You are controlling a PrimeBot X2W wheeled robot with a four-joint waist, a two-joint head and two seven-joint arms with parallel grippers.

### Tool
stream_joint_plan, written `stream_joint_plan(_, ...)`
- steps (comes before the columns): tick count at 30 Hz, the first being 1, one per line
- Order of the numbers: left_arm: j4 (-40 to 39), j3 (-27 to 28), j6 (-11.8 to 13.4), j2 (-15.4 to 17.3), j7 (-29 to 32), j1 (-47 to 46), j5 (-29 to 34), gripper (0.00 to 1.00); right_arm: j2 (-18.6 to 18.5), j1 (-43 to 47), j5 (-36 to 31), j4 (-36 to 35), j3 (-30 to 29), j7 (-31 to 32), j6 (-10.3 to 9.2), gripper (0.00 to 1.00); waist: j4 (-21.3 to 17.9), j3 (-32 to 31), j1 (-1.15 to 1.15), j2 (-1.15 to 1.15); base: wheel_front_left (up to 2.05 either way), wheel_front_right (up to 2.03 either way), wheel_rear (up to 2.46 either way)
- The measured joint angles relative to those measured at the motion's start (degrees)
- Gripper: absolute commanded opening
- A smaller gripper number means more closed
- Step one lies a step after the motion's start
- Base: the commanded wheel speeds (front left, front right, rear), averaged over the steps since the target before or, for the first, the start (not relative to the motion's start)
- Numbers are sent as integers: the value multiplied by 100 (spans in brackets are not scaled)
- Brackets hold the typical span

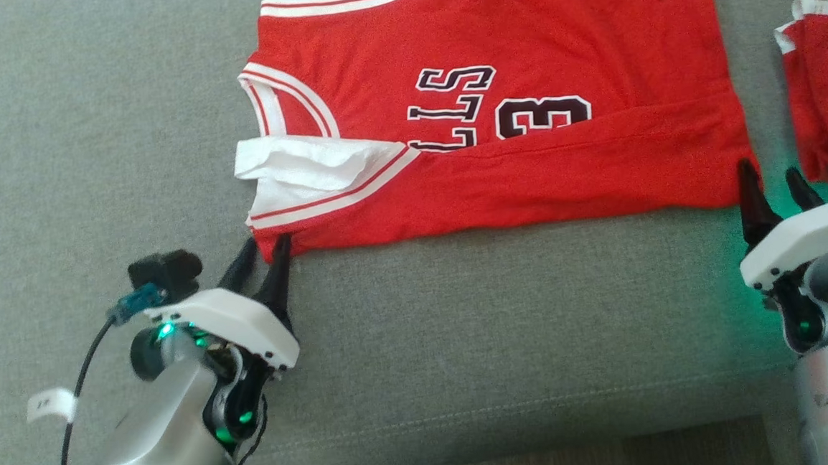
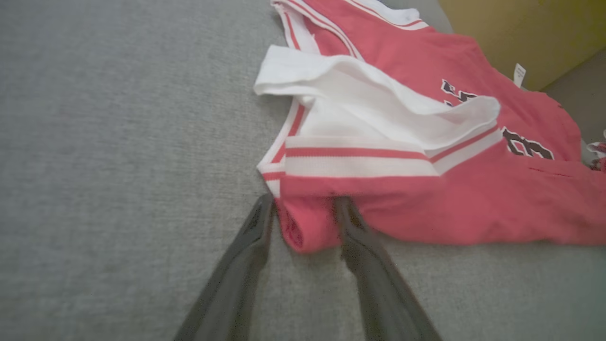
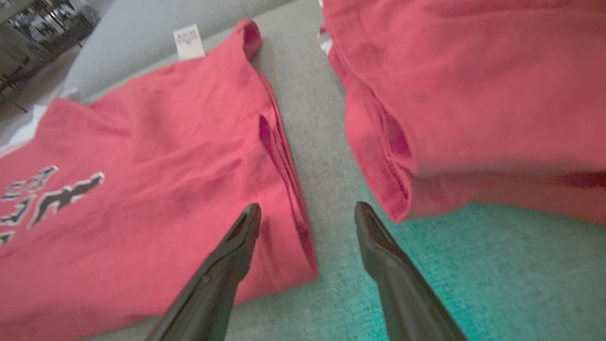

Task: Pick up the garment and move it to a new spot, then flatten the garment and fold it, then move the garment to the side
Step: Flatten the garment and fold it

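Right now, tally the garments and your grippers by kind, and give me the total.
Garments: 2, the red jersey and a second red garment to its right
Grippers: 2, the left gripper and the right gripper, both with jaws apart at the jersey's near corners
Total: 4

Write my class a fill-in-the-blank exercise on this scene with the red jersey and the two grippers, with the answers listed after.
1. The jersey lies on a ___ fabric surface.
2. The large digit printed on it is ___.
3. A second red garment lies on the robot's ___ side.
4. The left gripper, at the jersey's corner, and the right gripper are both ___, not shut.

Missing words: grey; 3; right; open.
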Motion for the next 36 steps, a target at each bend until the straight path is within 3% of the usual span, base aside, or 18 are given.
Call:
stream_joint_plan(1, 63, -31, -40, -32, 0, -64, 1, 0, 0, -9, -113, 77, -75, 57, 0, 100, 15, 13, 0, 0, 0, 0, 0)
stream_joint_plan(8, 305, -166, -393, -185, 16, -268, 40, 0, 49, -268, -438, 298, -108, 527, 0, 100, 103, 88, 0, 0, 0, 0, 0)
stream_joint_plan(10, 335, -174, -404, -185, -62, -267, 123, 0, 49, -304, -472, 338, -77, 568, 0, 16, 108, 76, 0, 0, 0, 0, 0)
stream_joint_plan(11, 336, -168, -403, -182, -86, -262, 155, 0, 49, -310, -481, 350, -67, 579, 0, 0, 109, 61, 0, 0, 0, 0, 0)
stream_joint_plan(20, -283, -48, -281, 209, -162, 202, 302, 0, -149, 172, -57, -109, 438, 895, 0, 0, 149, -251, 0, 0, 0, 0, 0)
stream_joint_plan(27, -1415, -57, 157, 676, 134, 1101, 277, 0, -548, 1148, 567, -934, 572, 1495, 1, 0, 164, -485, 0, 0, 0, 0, 0)
stream_joint_plan(35, -2552, -109, 624, 1126, 691, 1902, 83, 0, -603, 1608, 684, -1299, 537, 1825, 1, 0, 91, -542, 0, 0, 0, 0, 0)
stream_joint_plan(36, -2609, -109, 676, 1137, 746, 1926, 74, 0, -602, 1608, 682, -1314, 527, 1842, 1, 33, 88, -544, 0, 0, 0, 0, 0)
